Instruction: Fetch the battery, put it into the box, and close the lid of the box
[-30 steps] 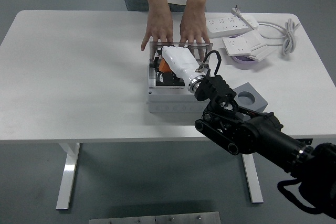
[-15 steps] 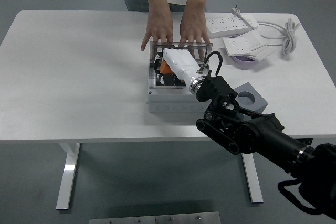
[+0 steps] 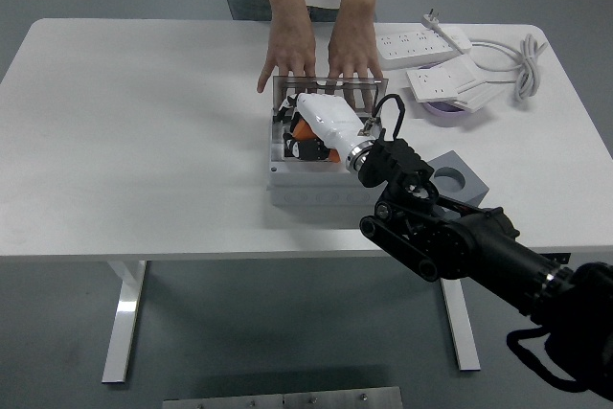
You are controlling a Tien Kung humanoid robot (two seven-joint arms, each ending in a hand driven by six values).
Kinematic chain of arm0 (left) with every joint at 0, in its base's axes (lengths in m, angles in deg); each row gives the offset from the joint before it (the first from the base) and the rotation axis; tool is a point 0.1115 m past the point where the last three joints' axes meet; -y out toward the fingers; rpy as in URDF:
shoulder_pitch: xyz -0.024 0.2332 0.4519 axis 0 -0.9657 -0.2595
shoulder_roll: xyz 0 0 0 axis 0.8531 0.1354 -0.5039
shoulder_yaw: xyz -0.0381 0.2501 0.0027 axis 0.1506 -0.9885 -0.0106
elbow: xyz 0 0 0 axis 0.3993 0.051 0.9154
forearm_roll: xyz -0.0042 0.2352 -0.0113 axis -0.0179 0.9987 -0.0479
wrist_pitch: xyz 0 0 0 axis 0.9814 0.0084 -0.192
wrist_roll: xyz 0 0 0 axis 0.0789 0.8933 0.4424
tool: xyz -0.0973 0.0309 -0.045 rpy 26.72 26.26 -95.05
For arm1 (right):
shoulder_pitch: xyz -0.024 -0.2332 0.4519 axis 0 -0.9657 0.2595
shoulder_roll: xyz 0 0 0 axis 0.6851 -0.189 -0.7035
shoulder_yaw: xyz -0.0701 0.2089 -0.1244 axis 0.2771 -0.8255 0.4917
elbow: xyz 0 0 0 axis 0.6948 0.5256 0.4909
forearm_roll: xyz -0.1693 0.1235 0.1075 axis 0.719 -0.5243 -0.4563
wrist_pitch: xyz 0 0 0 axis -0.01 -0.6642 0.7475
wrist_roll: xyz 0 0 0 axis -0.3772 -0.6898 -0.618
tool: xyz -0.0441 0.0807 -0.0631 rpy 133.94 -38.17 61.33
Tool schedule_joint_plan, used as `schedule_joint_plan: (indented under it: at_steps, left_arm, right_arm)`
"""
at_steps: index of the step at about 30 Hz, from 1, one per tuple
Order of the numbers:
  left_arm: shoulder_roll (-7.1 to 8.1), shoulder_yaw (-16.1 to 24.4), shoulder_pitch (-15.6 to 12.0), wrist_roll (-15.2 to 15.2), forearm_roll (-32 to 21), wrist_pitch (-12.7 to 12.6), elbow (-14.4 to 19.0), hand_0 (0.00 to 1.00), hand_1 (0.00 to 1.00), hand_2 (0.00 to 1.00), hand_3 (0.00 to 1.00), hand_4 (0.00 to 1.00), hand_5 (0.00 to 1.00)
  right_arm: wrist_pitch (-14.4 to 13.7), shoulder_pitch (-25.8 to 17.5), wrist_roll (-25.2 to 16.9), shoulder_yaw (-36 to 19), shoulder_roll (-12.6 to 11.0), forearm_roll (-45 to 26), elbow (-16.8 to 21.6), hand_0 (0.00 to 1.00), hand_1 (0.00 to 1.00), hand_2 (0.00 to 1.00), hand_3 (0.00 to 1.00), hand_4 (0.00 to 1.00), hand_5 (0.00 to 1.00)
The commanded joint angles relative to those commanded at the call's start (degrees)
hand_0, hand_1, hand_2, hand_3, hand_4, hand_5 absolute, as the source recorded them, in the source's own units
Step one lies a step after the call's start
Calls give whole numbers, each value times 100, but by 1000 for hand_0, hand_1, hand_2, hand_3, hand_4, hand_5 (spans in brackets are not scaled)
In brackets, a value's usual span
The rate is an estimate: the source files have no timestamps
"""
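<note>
Head view showed a smooth white rectangular worktop [image 3: 144, 141] carrying a grey, hard-walled rectangular box [image 3: 311, 179] near its middle. Its clear flat lid [image 3: 326, 90] stood upright at the box's far wall. A person at the worktop's far edge laid both hands on the surface behind that lid, the one hand [image 3: 289, 50] toward the left, the other hand [image 3: 352, 48] just beside it.

The right arm, black and jointed, came in from the lower right corner and ended in the right hand [image 3: 326, 119], which wore a glossy white shell and reached down into the open box. Its fingers showed inside the box, spread apart, but I could not tell whether they gripped anything. An orange object, apparently the battery [image 3: 304, 128], showed just beside the white shell, inside the box among dark parts.

A small grey block with a round recess [image 3: 455, 177] sat close to the box's right side. Toward the far right corner lay a white power strip [image 3: 421, 42], a looped white cable [image 3: 522, 59] and a white flat pack [image 3: 448, 81].
</note>
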Motion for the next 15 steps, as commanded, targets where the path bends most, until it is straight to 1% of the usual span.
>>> schedule_joint_plan:
  at_steps: [2, 3, 8, 9, 14, 15]
  left_arm:
    - [2, -5, 4, 2, -11, -4, -1, 632, 698, 573, 541, 500, 2]
    - [3, -7, 5, 3, -14, -5, -1, 632, 698, 573, 541, 500, 2]
    - [1, -13, 12, 3, -25, -4, -2, 632, 698, 573, 541, 500, 2]
    - [-1, -13, 14, 3, -24, -1, -2, 632, 698, 573, 541, 500, 2]
    - [-6, -14, 30, 4, -22, 12, -3, 632, 698, 573, 541, 500, 2]
    - [-7, -15, 31, 4, -24, 13, -3, 632, 698, 573, 541, 500, 2]
  right_arm:
    - [8, 2, -11, 12, 0, 0, 3, 361, 450, 504, 614, 745, 170]
    - [13, 2, -15, 14, 0, 1, 3, 482, 520, 548, 651, 825, 251]
    - [32, 5, -81, 26, 0, -30, -14, 482, 520, 548, 651, 825, 251]
    - [37, 6, -98, 31, 0, -39, -24, 535, 529, 544, 659, 859, 284]
    - [53, 9, -141, 59, 0, -50, -45, 535, 529, 544, 659, 859, 284]
    - [53, 9, -139, 61, 0, -42, -39, 569, 529, 547, 662, 871, 294]
